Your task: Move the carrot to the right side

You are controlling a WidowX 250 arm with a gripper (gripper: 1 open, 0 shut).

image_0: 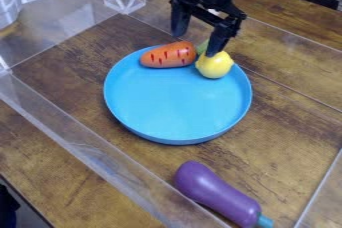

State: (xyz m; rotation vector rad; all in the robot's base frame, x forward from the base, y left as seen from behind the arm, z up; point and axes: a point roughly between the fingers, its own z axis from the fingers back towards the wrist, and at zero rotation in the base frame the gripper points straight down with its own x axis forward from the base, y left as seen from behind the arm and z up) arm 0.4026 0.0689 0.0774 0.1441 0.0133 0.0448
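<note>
Carrot [167,56], orange-red with dark cross lines, lying at the far left rim of the blue plate [178,97], beside the yellow lemon [214,65]. The black fingers [179,22] stand open above the plate's far side. The purple eggplant [217,194] lies on the table [80,57], near and right of the plate.

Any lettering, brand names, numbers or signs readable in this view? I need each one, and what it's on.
No readable text, label, brand, number or sign anywhere in the view.
Toy carrot: only thin dark cross lines, not lettering.
Blue plate, lemon and eggplant: no marks seen.
Black gripper: too small and blurred to tell whether it carries any lettering.
</note>
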